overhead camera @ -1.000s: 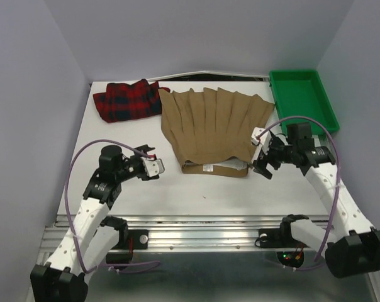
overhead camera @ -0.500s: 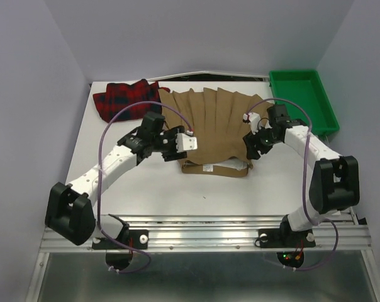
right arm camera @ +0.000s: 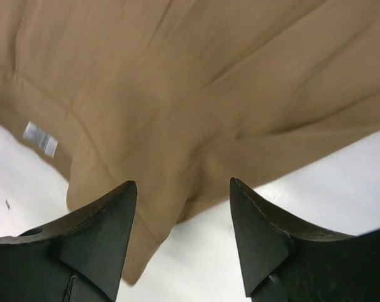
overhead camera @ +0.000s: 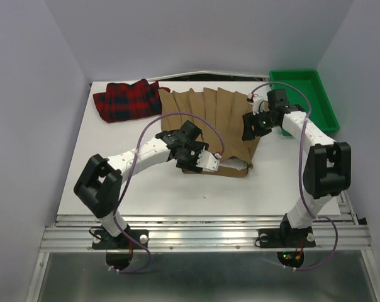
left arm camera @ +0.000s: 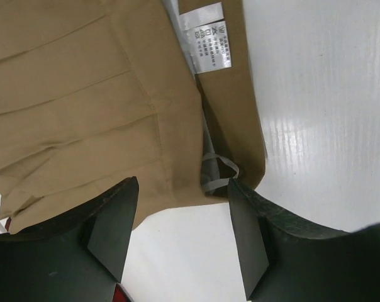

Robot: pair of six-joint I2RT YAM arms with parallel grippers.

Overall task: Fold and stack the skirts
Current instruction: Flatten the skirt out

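Observation:
The tan-brown skirt (overhead camera: 209, 119) lies spread flat mid-table, pleats fanning toward the back, waistband at the near side. The red plaid skirt (overhead camera: 124, 100) sits bunched at the back left, touched by neither gripper. My left gripper (overhead camera: 210, 163) hovers open over the tan waistband. In the left wrist view the gripper (left arm camera: 182, 182) spans the corner of the tan skirt (left arm camera: 83, 94) below the white label (left arm camera: 206, 38), holding nothing. My right gripper (overhead camera: 248, 129) stands open at the skirt's right edge. The right wrist view shows the gripper (right arm camera: 179, 185) empty above the edge of the tan cloth (right arm camera: 177, 75).
A green plastic tray (overhead camera: 306, 88) stands at the back right, just behind the right arm. White table (overhead camera: 114, 170) lies left of and in front of the tan skirt. Lavender walls close in the sides and back. A metal rail (overhead camera: 196, 229) runs along the near edge.
Both arms swung in from the near table onto the tan skirt: the left moved right to the waistband, the right moved back along the skirt's right edge.

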